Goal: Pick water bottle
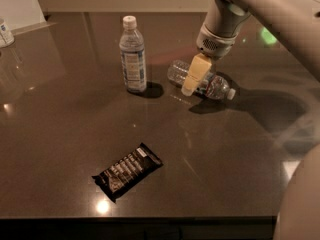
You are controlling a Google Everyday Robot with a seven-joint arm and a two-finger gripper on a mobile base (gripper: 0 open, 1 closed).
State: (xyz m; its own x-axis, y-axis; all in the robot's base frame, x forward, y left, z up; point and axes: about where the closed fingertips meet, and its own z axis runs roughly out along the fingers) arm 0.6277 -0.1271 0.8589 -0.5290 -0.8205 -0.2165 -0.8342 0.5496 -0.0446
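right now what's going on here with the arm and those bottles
The robot arm is going for the water bottle, which lies on its side on the dark table. The gripper is low at the bottle's middle; the bottle is not yet lifted. A second bottle stands upright nearby, and a dark snack packet lies nearer the front.

A dark polished table (60, 149) carries a water bottle (216, 86) lying on its side, a second bottle (133, 56) upright to its left and a black snack packet (127, 170) nearer the front edge. The gripper (190, 86) sits at the lying bottle's middle.
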